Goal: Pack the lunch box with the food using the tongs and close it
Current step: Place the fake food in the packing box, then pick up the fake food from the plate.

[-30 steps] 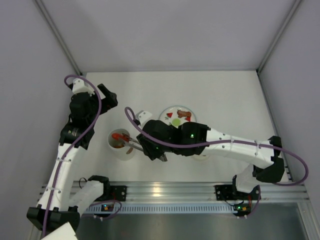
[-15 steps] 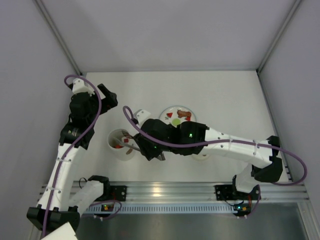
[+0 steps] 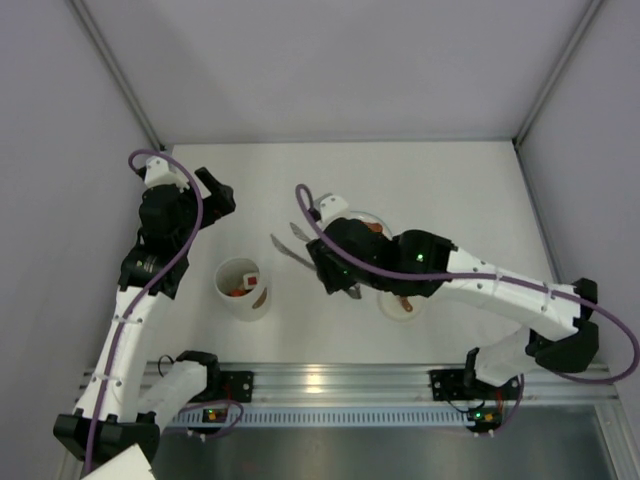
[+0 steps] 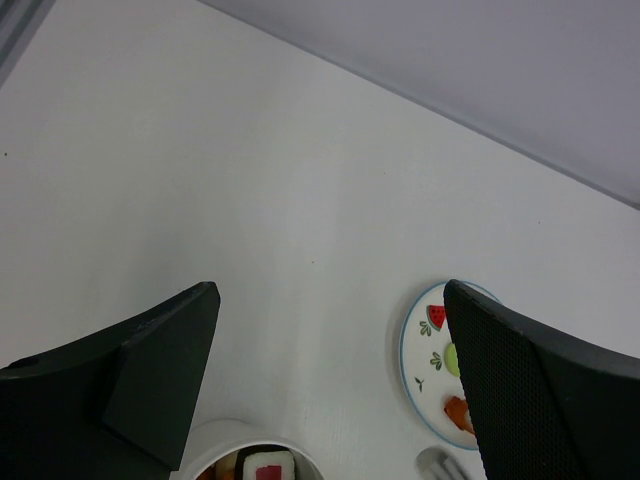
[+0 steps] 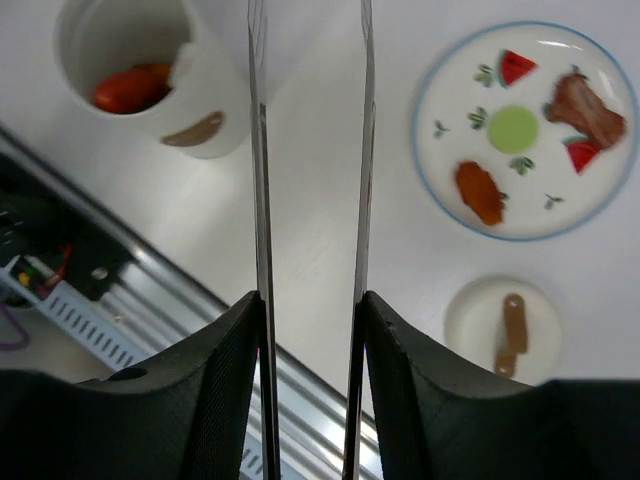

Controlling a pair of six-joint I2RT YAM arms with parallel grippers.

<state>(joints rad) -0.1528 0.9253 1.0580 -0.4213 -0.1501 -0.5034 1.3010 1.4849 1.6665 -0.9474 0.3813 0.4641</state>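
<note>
1. At the bottom of the right wrist view, the right gripper was closed on the tongs, with one black finger pressed on the outside of each arm.
2. The two arms of the tongs stood a moderate gap apart, almost parallel, and ran up out of the top edge of that view. Nothing was between them there. In the top view the two tips pointed to the upper left, near the middle of the frame, and they looked empty.
3. The lunch box stood upright and without cover in the upper left of the right wrist view. Red and orange food was lying inside it. In the top view it was to the lower left of the tong tips, apart from them.
4. The plate was in the upper right of the right wrist view. A brown piece and an orange piece lay on it.
5. A round white lid with a brown strip lay on the table just below the plate.
6. The left gripper had its fingers spread wide with nothing between them. It was in the upper left of the top view, well apart from the lunch box.
</note>
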